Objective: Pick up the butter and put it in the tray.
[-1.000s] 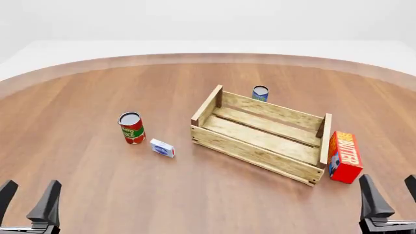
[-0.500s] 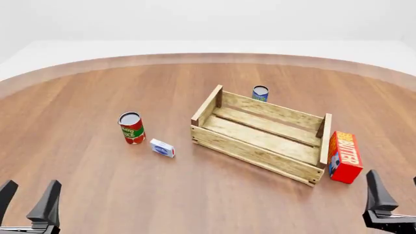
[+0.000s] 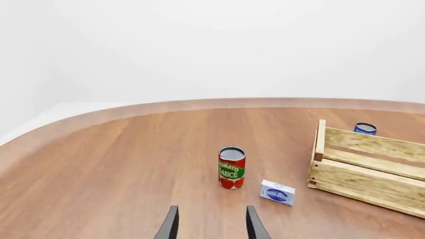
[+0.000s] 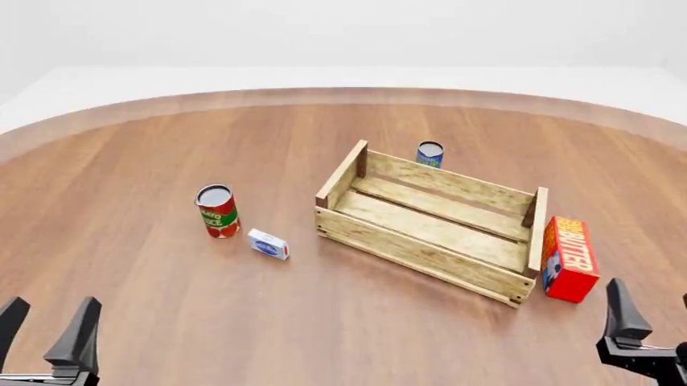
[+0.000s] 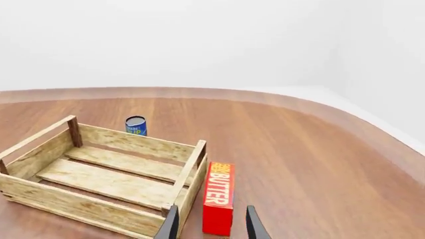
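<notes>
The butter (image 4: 569,259), a red-orange carton with white lettering, lies flat just outside the right end of the tray (image 4: 419,249), a big light-wood slatted crate. In the right wrist view the butter (image 5: 218,196) sits straight ahead of my right gripper (image 5: 210,219), close to the tray (image 5: 133,142) wall. My right gripper (image 4: 652,314) is open and holds nothing, low at the front right, short of the butter. At the front left my left gripper (image 4: 45,330) hangs open and holds nothing, far from both.
A red tomato sauce can (image 4: 217,211) and a small white-and-blue box (image 4: 269,244) stand left of the tray. A small blue can (image 4: 429,153) sits behind the tray's far wall. The round table's edge curves close on the right.
My right gripper has shifted a little to the right, toward the view's edge. The left gripper and all objects have stayed still.
</notes>
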